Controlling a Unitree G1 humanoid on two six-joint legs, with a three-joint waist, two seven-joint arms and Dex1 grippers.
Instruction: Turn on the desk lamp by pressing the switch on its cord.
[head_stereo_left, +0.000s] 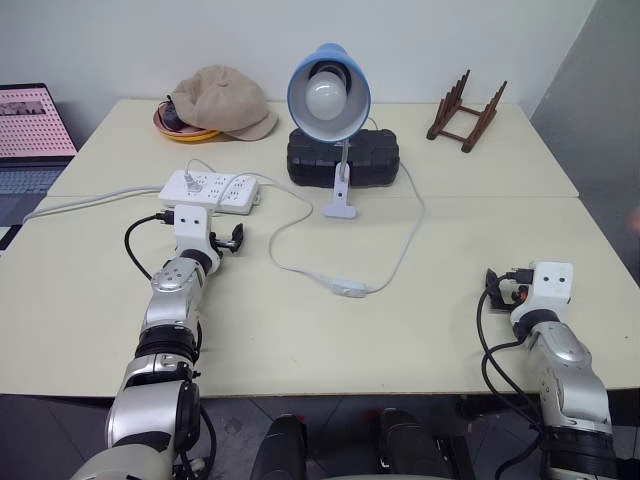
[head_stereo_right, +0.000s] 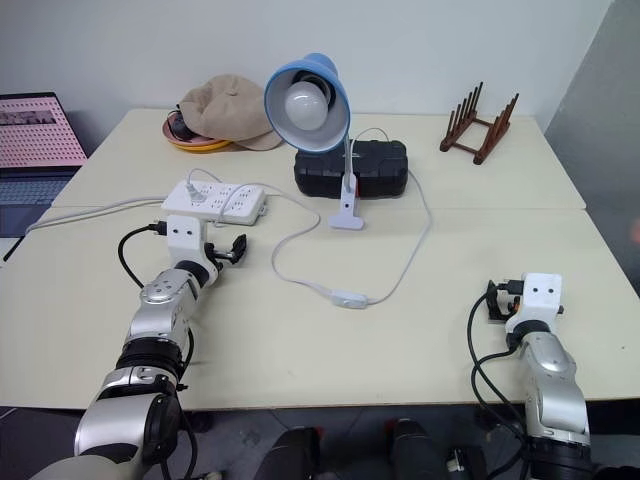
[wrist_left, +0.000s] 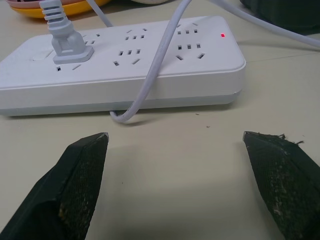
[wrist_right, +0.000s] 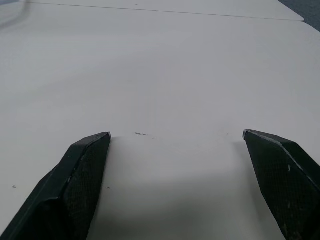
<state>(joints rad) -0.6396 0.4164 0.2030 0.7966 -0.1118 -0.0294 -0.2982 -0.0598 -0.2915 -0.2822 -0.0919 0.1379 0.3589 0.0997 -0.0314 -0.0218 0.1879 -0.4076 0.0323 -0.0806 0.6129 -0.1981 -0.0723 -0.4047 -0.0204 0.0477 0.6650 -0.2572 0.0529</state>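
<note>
The small white oblong plastic inline switch (head_stereo_left: 350, 290) lies flat on the pale cream table (head_stereo_left: 420, 340), near the middle of its front half, with the thin white looping cord (head_stereo_left: 405, 240) leaving both of its ends. One run curls back toward the white multi-socket power strip (head_stereo_left: 210, 190); the other sweeps up around to the small desk lamp with a light-blue dome shade and round white bulb (head_stereo_left: 328, 95), which stands unlit on its white clip base in front of a black case (head_stereo_left: 343, 158).

The left gripper (wrist_left: 175, 145) sits low over the table just in front of the power strip, its two black fingers spread wide with nothing between them. The right gripper (wrist_right: 175, 137) rests near the table's front right edge, fingers equally wide and empty, facing bare tabletop.

The switch lies between the two arms, to the right of the left gripper and nearer the table's front edge than it, and to the left of the right one, about level with it. Its long axis runs roughly left to right, tilted slightly. Both look about equally far off, the left perhaps slightly closer; either arm would need to swing inward and come down on the rocker from above
</note>
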